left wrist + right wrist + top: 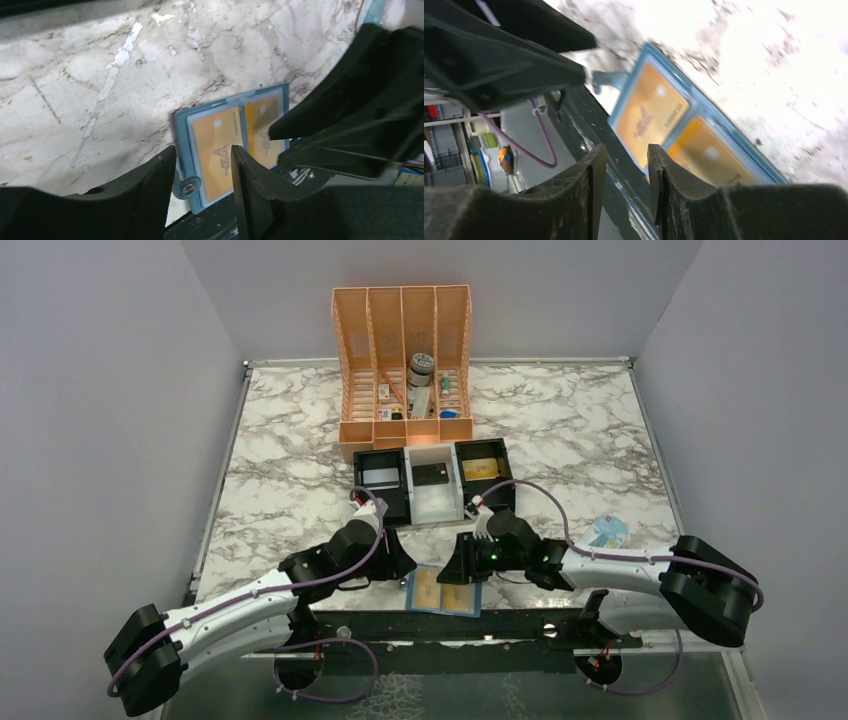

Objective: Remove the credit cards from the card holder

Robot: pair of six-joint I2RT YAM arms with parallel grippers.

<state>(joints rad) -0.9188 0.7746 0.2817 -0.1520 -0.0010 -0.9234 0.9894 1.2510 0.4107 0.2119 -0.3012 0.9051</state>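
Top view: card holder lies open and flat at the near table edge, directly between left gripper and right gripper. Both credit cards sit in its pockets. Black-and-white tray is well beyond both grippers.

Left wrist: left gripper released, jaws parted, nothing between them. Card holder just past the fingertips, its tab close to one finger. Credit cards in pockets.

Right wrist: right gripper jaws narrowly apart, empty. Card holder just beyond the tips, credit cards inside.
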